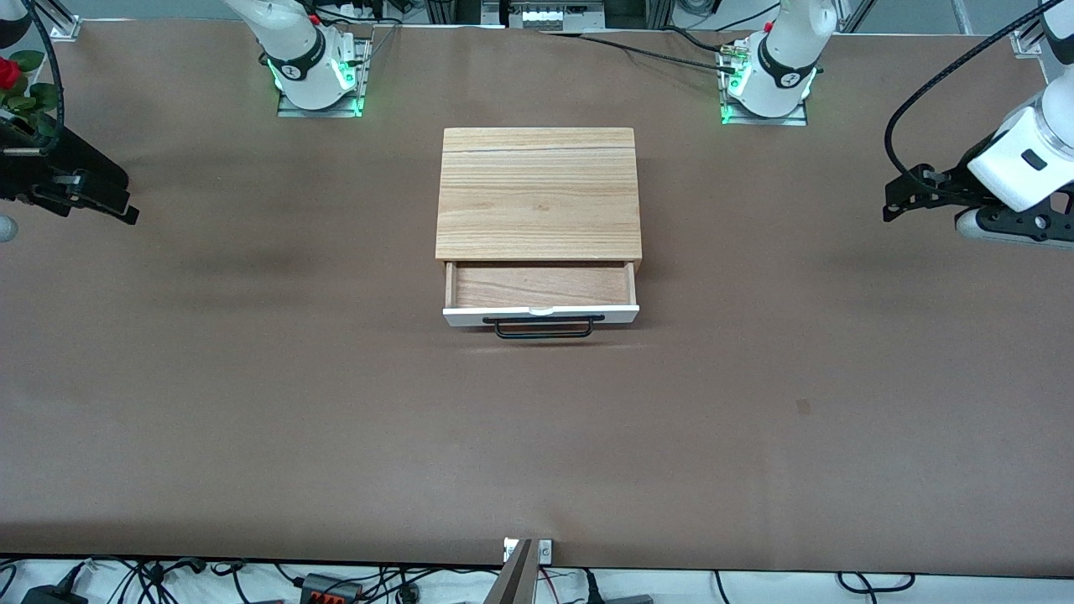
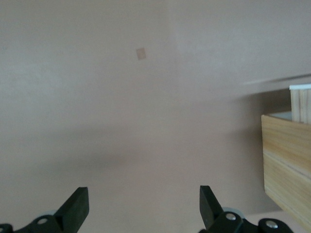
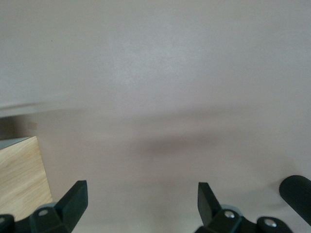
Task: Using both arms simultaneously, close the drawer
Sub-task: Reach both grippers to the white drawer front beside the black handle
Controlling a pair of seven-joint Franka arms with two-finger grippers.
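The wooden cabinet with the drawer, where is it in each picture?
Front view: the cabinet sits mid-table between the arm bases, its drawer pulled open toward the camera.
Left wrist view: only a corner of the cabinet shows at the edge.
Right wrist view: a corner of it shows.
Shared landmark: the brown table.

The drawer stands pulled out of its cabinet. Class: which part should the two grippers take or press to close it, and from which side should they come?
Go for the drawer at its white front panel, either side of the black bar handle. Come from the side nearer the front camera and push toward the cabinet. The panel is flat and wide, so both can likely press evenly. The left gripper and right gripper wait open over the table's ends.
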